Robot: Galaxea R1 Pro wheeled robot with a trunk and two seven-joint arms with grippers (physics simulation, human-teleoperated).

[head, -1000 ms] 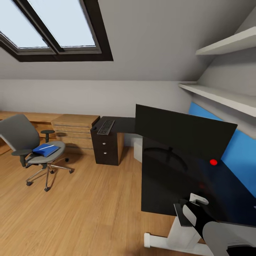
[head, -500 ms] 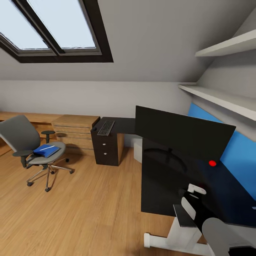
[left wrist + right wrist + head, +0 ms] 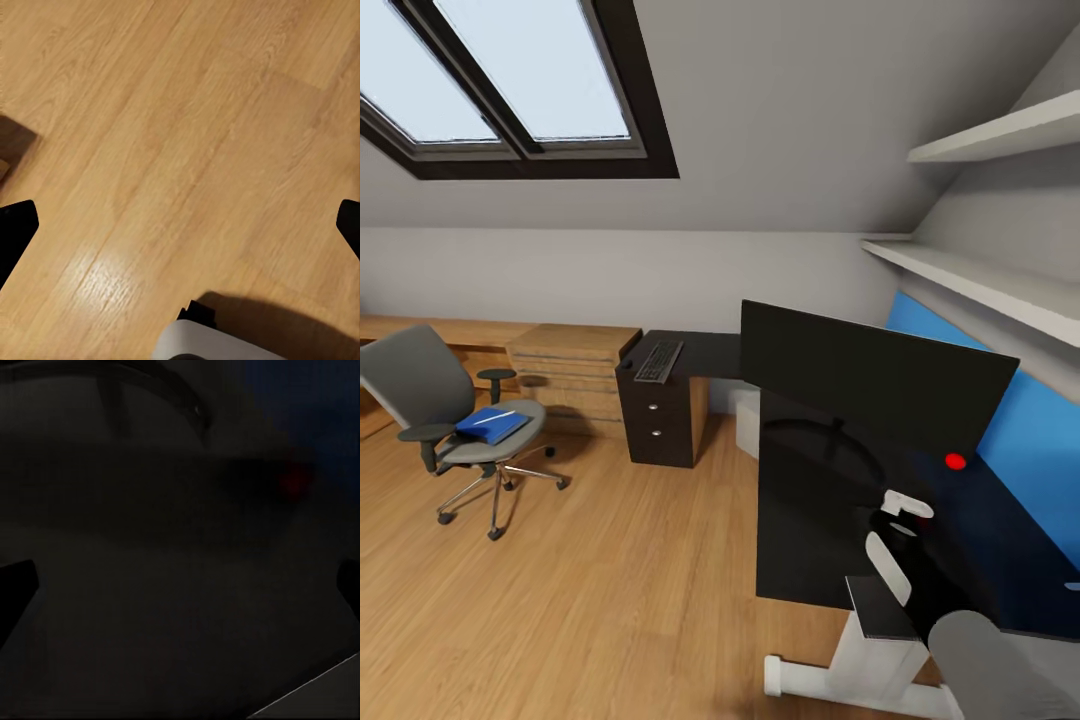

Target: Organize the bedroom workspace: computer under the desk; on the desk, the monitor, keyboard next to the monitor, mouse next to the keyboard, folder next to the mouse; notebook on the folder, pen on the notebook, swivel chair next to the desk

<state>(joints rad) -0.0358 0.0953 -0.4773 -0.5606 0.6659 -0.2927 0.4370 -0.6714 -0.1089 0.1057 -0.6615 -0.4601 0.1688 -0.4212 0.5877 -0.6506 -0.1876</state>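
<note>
The wide black monitor [image 3: 870, 380] stands on the glossy black desk [image 3: 810, 545]. The keyboard [image 3: 658, 360] lies on the desk's far wing, with a small dark mouse [image 3: 626, 361] at its left end. A pale computer [image 3: 747, 420] sits under the desk. At the left, the grey swivel chair [image 3: 420, 385] carries the blue folder [image 3: 490, 425], and a thin white pen [image 3: 493, 417] lies on top; I cannot make out the notebook. My right gripper [image 3: 903, 510] [image 3: 180, 585] hovers open over the desk before the monitor. My left gripper [image 3: 180, 232] is open above the wood floor.
Low light-wood cabinets [image 3: 570, 365] line the back wall between chair and desk. A dark drawer unit [image 3: 655, 420] supports the desk's far wing. White shelves [image 3: 980, 275] hang over the desk at the right. Wood floor [image 3: 610, 580] spreads between chair and desk.
My right arm has pushed the gripper a little farther over the desk toward the monitor. The view has shifted slightly; chair, keyboard and monitor have stayed put.
</note>
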